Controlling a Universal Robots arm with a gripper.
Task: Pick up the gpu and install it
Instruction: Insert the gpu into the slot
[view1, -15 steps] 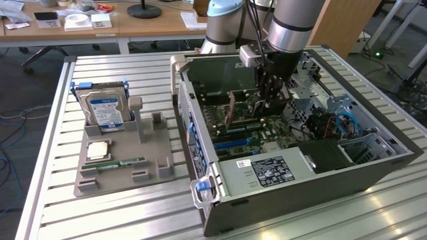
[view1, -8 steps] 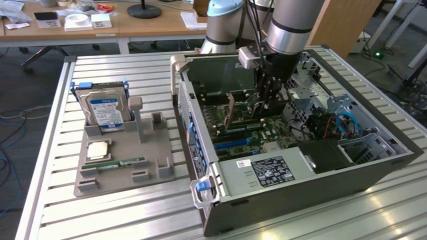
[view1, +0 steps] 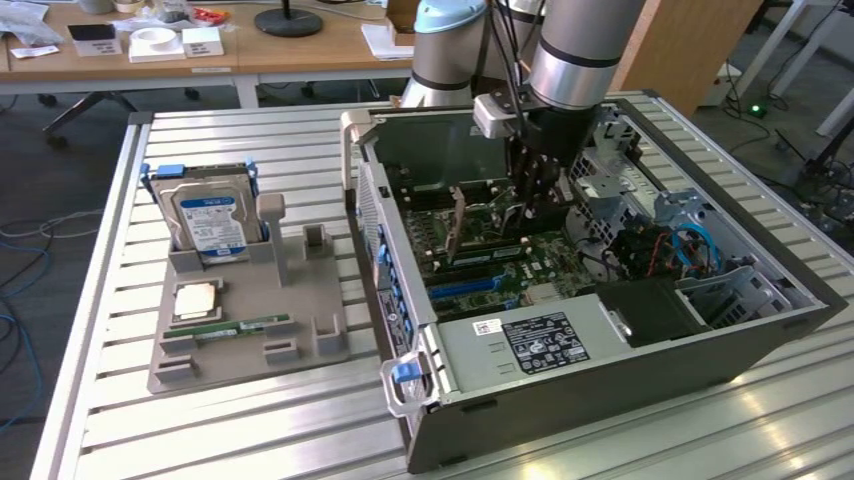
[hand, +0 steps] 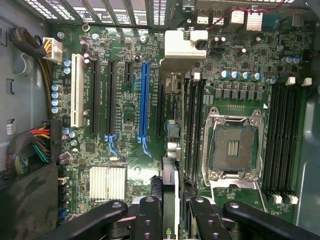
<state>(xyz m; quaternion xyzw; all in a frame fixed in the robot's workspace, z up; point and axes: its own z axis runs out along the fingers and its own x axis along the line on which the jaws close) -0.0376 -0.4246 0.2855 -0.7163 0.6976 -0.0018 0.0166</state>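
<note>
Install step in hand. Hand (view1: 534, 205), upper centre of exterior view, inside PC case (view1: 574, 400), grips gpu (hand: 169, 180) edge-on over motherboard (hand: 125, 130), near blue slot (hand: 145, 100). Seating likely needs card edge square over slot.

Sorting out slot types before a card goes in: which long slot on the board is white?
The white slot at the row's end, beside the yellow-wired plug; the others are black, bar one blue slot.
</note>
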